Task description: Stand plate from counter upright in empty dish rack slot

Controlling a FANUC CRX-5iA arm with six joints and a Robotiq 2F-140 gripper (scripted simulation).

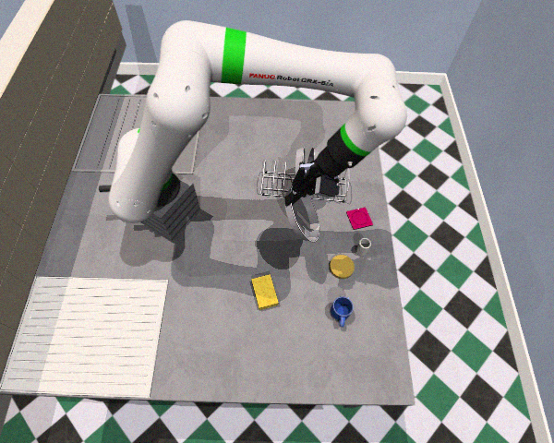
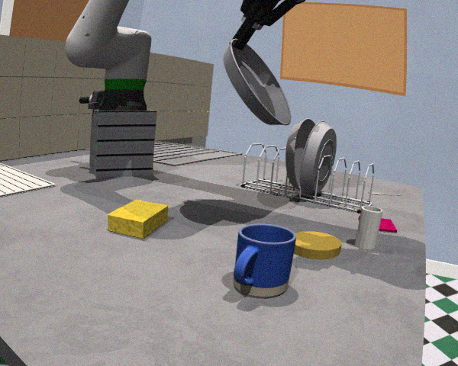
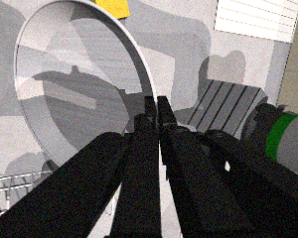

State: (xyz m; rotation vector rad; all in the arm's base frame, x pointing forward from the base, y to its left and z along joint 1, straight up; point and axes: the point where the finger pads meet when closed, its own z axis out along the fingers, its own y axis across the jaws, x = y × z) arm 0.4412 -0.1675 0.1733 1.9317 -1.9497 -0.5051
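Observation:
My gripper (image 1: 288, 200) (image 2: 238, 43) (image 3: 155, 110) is shut on the upper rim of a grey plate (image 1: 304, 219) (image 2: 256, 85) (image 3: 84, 69). The plate hangs tilted in the air, higher than the rack, its lower edge slanting down towards the right in the exterior view. The wire dish rack (image 1: 268, 194) (image 2: 243, 169) (image 3: 10, 179) stands on the counter, behind the held plate in the exterior view. Two grey plates (image 1: 300, 156) (image 2: 320, 157) stand upright in it, near its middle; wire slots show on both sides of them. In the top view the gripper and wrist hide part of the rack.
A yellow sponge (image 1: 265, 291) (image 2: 137, 218), blue mug (image 1: 342, 308) (image 2: 265, 255), round yellow disc (image 1: 342, 266) (image 2: 317, 245), small pale cup (image 1: 364, 245) (image 2: 369, 228) and pink square (image 1: 359, 218) (image 2: 388, 225) are on the counter. The arm's ribbed pedestal (image 1: 172, 217) (image 2: 122, 143) (image 3: 223, 106) stands left of the rack.

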